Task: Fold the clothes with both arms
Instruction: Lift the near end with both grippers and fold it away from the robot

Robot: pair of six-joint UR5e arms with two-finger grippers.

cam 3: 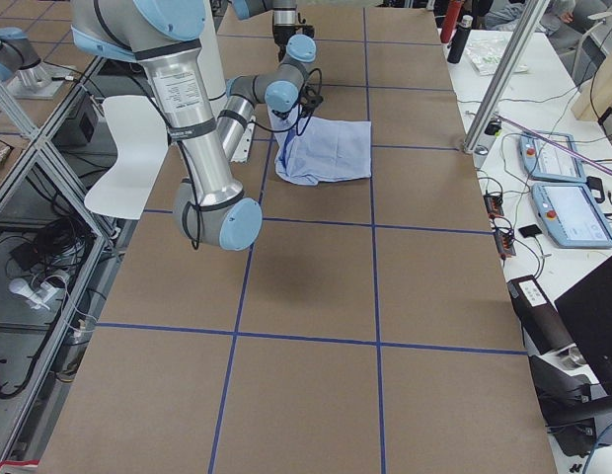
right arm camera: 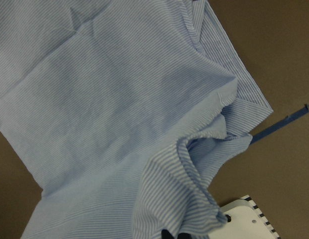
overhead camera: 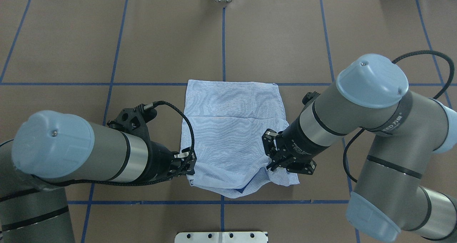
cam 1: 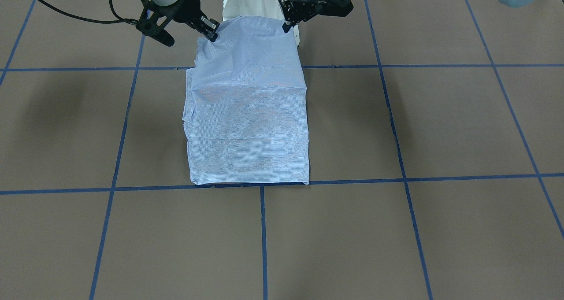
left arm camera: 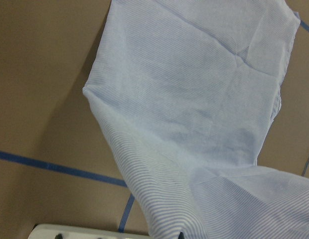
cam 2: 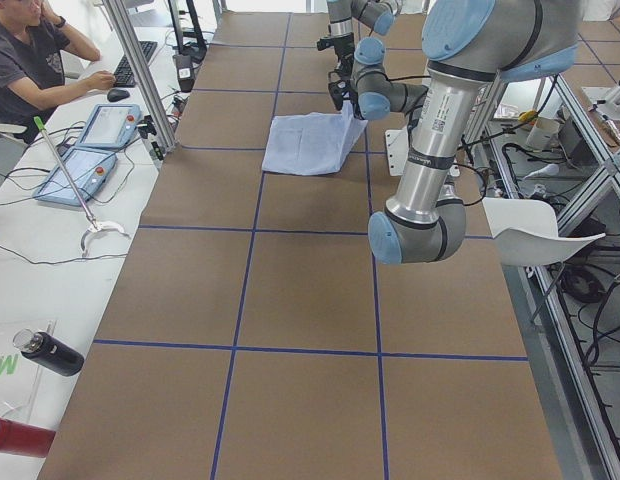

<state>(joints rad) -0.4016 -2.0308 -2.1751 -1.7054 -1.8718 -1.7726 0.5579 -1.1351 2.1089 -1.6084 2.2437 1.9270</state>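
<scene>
The shirt (overhead camera: 232, 128) lay in the middle of the brown tabletop (overhead camera: 160, 43), folded into a rough rectangle of thin, pale blue cloth with fine white stripes. Its far edge sat flat and straight along a blue tape line (overhead camera: 307, 84), and a soft crease ran across it about halfway. No collar, buttons or sleeves showed from where I stood, only plain striped cloth. The edge nearest the robot was raised off the tabletop and wrinkled. The left pincer (overhead camera: 187, 162) was closed on one corner of that edge, and the right pincer (overhead camera: 271, 166) was closed on the other. Between them the cloth sagged in loose folds, with a bunched layer hanging under the right corner, just in front of the white base (overhead camera: 221, 237).
</scene>
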